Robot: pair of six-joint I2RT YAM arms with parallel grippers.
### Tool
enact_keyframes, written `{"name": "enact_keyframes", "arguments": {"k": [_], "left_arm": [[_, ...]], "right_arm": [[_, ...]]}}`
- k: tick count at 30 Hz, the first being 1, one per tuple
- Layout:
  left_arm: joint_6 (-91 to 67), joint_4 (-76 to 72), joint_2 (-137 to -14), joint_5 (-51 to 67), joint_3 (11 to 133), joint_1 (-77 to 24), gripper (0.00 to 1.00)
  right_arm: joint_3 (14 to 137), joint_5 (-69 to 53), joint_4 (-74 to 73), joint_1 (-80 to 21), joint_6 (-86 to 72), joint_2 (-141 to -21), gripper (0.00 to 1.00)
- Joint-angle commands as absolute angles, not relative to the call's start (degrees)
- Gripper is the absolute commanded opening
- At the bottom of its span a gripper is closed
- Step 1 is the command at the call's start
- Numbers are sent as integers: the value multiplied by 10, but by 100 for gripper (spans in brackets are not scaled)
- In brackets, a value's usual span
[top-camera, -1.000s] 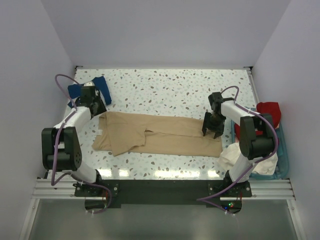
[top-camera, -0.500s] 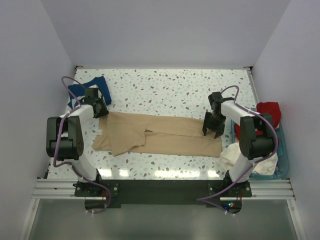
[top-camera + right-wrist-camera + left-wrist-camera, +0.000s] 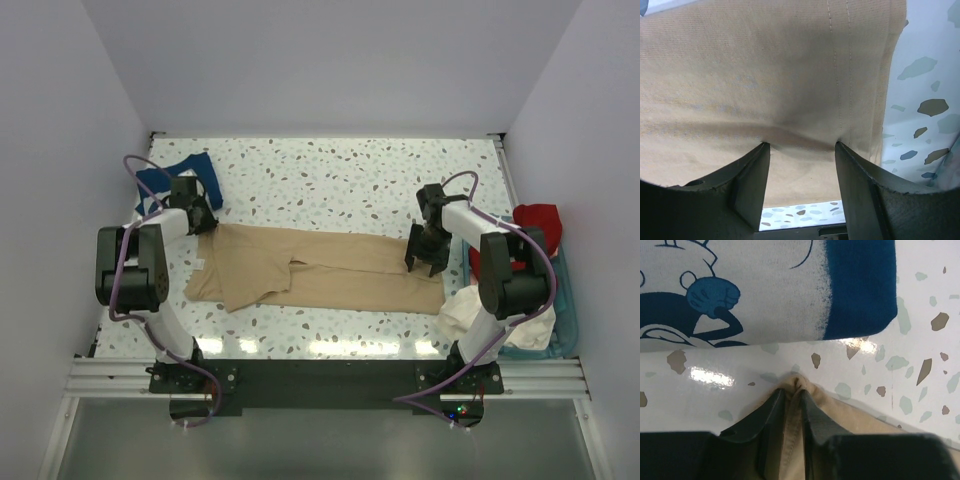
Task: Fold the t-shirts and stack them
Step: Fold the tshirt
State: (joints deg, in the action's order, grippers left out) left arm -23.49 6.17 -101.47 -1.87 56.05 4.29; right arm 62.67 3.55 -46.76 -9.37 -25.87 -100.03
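Tan-beige cloth: tan t-shirt (image 3: 320, 268), 1 pc, laid flat lengthwise across speckled table (image 3: 350, 180).
- Left gripper (image 3: 200, 222): at tan shirt's far-left corner. Fingers (image 3: 771, 412) nearly together, pinching a raised ridge of the tan cloth.
- Right gripper (image 3: 425, 262): at tan shirt's right end. Jaws spread wide, both tips pressed down on the cloth, nothing clamped.
- Navy t-shirt (image 3: 205, 175), white print: just beyond tan shirt's far-left corner, close but not touching.
- Red t-shirt (image 3: 540, 222) and cream-white t-shirt (image 3: 465, 310): right of tan shirt, in or over teal basket (image 3: 570, 300). Cream one hangs over the basket's near-left rim, by tan shirt's near-right corner.
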Motion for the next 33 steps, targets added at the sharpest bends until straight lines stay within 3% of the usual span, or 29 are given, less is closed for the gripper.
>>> {"name": "enact_keyframes", "arguments": {"k": [1,8,24,26,30,33], "left_arm": [[-248,26,-1022,-10,570,52,22],[-259,9,-1029,-3,543,75,0],[-246,14,-998,-16,539,93,0],[-248,18,-990,-7,541,93,7],[-251,48,-949,-3,548,93,35],[-258,68,-901,-3,540,93,42]], "right_arm": [[636,56,-480,-94,-263,-1006,58],[627,76,-484,-94,-266,-1017,58],[632,107,-503,-89,-263,-1024,58],[639,106,-506,-90,-258,-1020,58],[662,102,-517,-89,-244,-1004,61],[685,93,-532,-91,-238,-985,62]]}}
